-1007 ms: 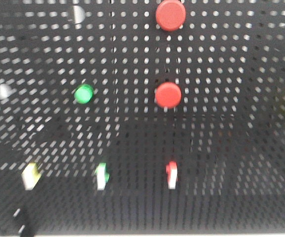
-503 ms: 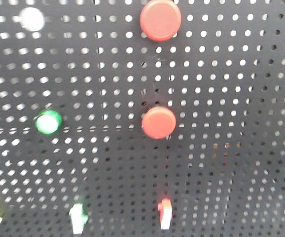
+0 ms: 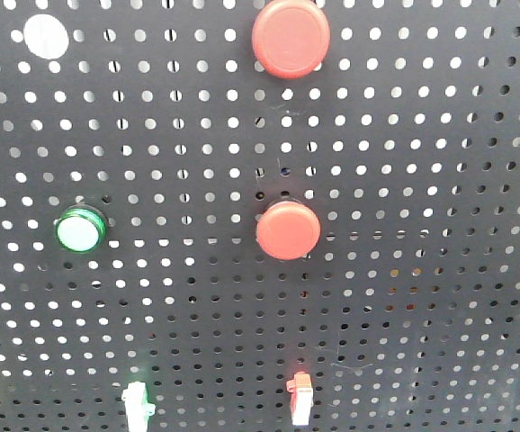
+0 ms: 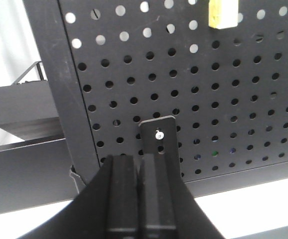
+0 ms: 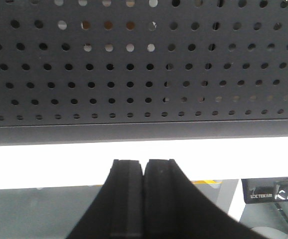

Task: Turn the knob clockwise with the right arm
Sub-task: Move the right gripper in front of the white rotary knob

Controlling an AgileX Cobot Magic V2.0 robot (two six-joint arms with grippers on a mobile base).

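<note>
A black pegboard panel fills the front view. It carries a large red round cap at the top, a smaller red round cap mid-panel, and a green lit button at left. A red-and-white switch-like knob and a green-and-white one sit at the bottom edge. Neither gripper shows in the front view. My right gripper is shut and empty, below the panel's lower edge. My left gripper is shut and empty, close to the panel's lower left corner.
A white round spot is at the panel's top left. In the left wrist view a small black bracket with a screw sits just past the fingers, the frame post is at left, and a yellow piece hangs above.
The front view has closed in on the panel and sharpened. The buttons look larger and have slid down, and the lower knobs now sit at the bottom edge. The right-hand yellow knob has left the view.
</note>
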